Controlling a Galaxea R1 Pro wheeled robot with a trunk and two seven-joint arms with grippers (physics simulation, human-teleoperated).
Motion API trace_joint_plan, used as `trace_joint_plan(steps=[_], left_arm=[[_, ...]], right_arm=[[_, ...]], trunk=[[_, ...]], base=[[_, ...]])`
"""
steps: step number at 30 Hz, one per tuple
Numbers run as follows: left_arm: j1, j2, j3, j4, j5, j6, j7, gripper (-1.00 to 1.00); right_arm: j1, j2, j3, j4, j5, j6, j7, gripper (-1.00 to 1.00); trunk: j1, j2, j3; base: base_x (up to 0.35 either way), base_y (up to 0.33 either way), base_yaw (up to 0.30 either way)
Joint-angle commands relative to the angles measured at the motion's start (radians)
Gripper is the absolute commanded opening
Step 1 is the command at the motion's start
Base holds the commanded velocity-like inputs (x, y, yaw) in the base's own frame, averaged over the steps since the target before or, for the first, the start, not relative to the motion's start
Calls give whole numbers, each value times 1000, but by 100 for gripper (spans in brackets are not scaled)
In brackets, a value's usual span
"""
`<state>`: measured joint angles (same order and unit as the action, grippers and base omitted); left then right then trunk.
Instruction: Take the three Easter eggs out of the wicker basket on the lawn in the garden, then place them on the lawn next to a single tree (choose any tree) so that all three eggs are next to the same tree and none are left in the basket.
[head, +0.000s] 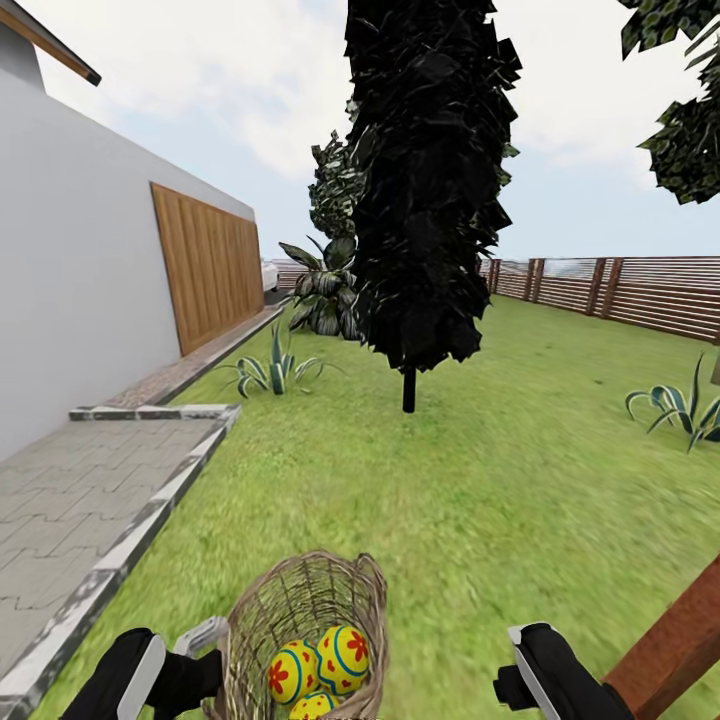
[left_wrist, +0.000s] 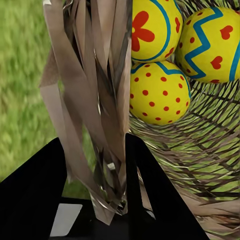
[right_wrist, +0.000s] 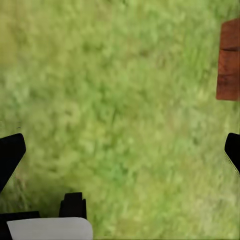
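Note:
The wicker basket (head: 300, 610) is at the bottom middle of the head view, with three Easter eggs (head: 343, 658) lying inside it. They are yellow with red marks and blue bands. My left gripper (head: 205, 650) is shut on the basket's wall at the rim. In the left wrist view its black fingers (left_wrist: 37, 185) pinch the wicker strips (left_wrist: 95, 100), and the eggs (left_wrist: 159, 92) lie just past them. My right gripper (head: 535, 660) stands open over bare lawn (right_wrist: 120, 100), to the right of the basket. I cannot tell whether the basket rests on the grass.
A black cone-shaped conifer (head: 425, 180) stands ahead on the lawn (head: 480, 480). The white house wall (head: 80, 280) and a paved path (head: 70, 510) run along the left. A slat fence (head: 640, 290) closes the far right. A brown wooden beam (head: 670, 650) slants beside my right arm. Spiky plants (head: 680, 405) grow on the right.

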<state>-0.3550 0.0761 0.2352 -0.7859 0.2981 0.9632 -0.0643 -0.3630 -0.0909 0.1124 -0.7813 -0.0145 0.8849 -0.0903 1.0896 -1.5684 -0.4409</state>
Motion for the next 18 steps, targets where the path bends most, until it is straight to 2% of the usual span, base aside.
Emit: trace_joint_plan(steps=[1,18], left_arm=[[-1,-1,3,-1,10,5,-8,-100],[-1,-2,4,0,10,5,-7,-100]], right_arm=[[-1,-1,4,-1,-2,4,-5,100],[-1,-2,4,-1,-1,5,-5,100]], trunk=[[1,-1,-1],[1,-1,-1]], base=[[343,0,0],[344,0,0]])
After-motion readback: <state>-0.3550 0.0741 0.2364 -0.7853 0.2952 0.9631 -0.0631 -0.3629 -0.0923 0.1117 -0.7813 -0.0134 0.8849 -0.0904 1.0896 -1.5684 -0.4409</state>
